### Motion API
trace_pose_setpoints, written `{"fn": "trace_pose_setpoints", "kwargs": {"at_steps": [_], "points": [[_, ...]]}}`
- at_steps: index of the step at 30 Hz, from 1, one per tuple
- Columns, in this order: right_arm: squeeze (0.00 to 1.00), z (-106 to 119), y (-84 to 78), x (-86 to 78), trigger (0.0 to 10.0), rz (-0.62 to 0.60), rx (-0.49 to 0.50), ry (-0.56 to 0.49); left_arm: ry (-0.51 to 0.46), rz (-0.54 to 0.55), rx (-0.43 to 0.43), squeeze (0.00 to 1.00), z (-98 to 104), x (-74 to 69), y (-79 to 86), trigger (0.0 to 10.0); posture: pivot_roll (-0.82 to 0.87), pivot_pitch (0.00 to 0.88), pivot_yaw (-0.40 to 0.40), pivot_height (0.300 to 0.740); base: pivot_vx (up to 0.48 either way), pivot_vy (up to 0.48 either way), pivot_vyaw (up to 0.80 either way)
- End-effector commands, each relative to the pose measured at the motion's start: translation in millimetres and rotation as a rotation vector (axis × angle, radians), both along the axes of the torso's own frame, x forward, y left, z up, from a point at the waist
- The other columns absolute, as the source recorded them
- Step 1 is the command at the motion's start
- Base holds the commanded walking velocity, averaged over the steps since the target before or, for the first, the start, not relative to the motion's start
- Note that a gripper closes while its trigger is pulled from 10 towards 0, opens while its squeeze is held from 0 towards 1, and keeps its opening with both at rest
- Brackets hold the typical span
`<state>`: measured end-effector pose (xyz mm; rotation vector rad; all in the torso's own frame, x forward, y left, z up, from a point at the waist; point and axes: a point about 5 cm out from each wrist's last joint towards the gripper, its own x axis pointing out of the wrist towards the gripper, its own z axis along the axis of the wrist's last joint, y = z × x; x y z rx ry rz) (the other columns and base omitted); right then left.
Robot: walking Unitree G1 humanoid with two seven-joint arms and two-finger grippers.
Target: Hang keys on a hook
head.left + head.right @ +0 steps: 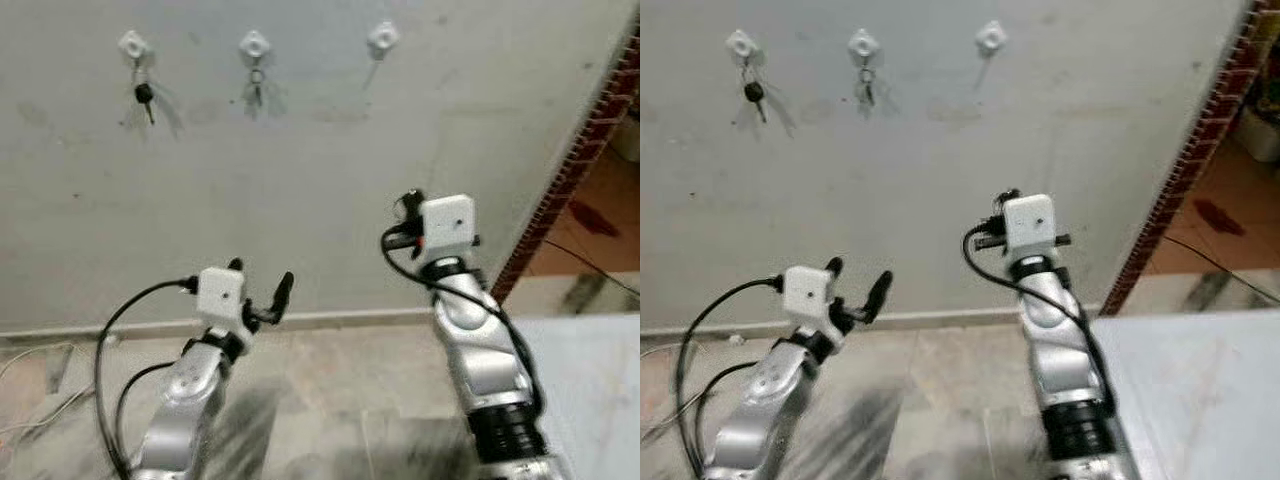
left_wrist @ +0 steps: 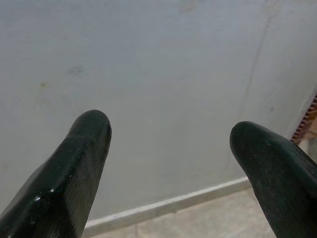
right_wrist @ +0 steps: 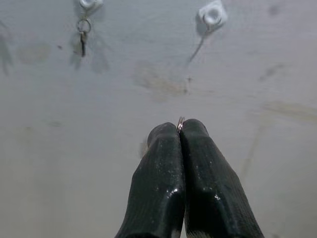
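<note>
Right gripper (image 3: 180, 130) has its jaws pressed together, pinching a key ring (image 3: 180, 122) that just peeks out at the tips, mid-frame. I'd raise it toward the free hook (image 3: 213, 15) at the upper right of the wall (image 1: 320, 170) and keep the ring turned open to the hook's tip. Left gripper (image 1: 262, 292) sits low, jaws spread, holding nothing. The other two hooks (image 1: 134, 45) (image 1: 254, 44) already carry keys; nothing blocks the path.
</note>
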<state>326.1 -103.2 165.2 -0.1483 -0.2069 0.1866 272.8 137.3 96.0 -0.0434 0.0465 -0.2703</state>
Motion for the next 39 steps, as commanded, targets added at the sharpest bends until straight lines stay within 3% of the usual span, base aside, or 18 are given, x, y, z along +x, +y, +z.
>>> {"fn": "trace_pose_setpoints", "kwargs": {"at_steps": [1, 23, 32, 39], "points": [[0.0, 2.2, -8.1, 1.8, 10.0, -0.02, -0.005, -0.01, -0.004, -0.025, -0.003, 0.0, 1.5, -0.3, -6.9, 10.0, 0.01, 0.061, 0.028, 0.74, 0.469, 0.0, 0.0], [0.0, 2.4, -10.0, 3.4, 10.0, -0.026, -0.009, -0.017, 0.011, 0.0, 0.014, 0.0, -3.0, -2.8, -3.6, 10.0, 0.01, 0.062, 0.022, 0.74, 0.422, 0.0, 0.0], [0.0, 1.4, -9.9, 1.5, 10.0, -0.024, -0.012, -0.017, -0.016, 0.015, 0.012, 0.0, 0.4, -6.2, -3.2, 10.0, 0.01, 0.067, 0.02, 0.74, 0.0, 0.0, 0.0], [0.0, -0.2, -9.4, -0.1, 10.0, -0.01, -0.023, -0.013, 0.043, 0.033, 0.057, 0.0, -19.8, -16.9, 2.9, 10.0, 0.01, 0.074, 0.017, 0.74, 0.0, 0.0, 0.0]]}}
